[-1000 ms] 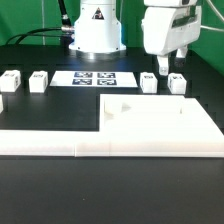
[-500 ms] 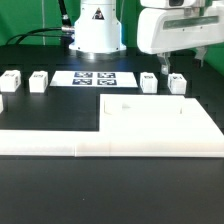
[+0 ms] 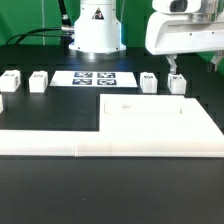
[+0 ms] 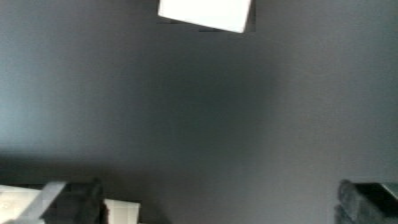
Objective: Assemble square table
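Above the far side of the bench, toward the exterior view's right, my pincer hung with its jaws spread most of the way and nothing gripped. The wrist view agreed: the fingers sat at opposite edges of the frame with only bare dark bench surface in the gap. The tips hovered just over the row of small parts, closest to the outermost leg post. It looked clear of contact, though I couldn't be sure from that angle. A second leg post stood upright just beside the first, toward the middle of the bench. On the exterior view's left stood a third leg post and, further out, a fourth leg post, both well apart from the pincer. The marker board lay flat between the two pairs, in front of the arm base. The square slab lay flat on the bench on the exterior view's right, nearer the camera than the right-hand posts and not touching them. Its near edge looked butted against the border rail, which ran low across the full width of the view. The wrist view also caught a white piece at the frame edge and a white patch next to one finger; I couldn't tell what either was.
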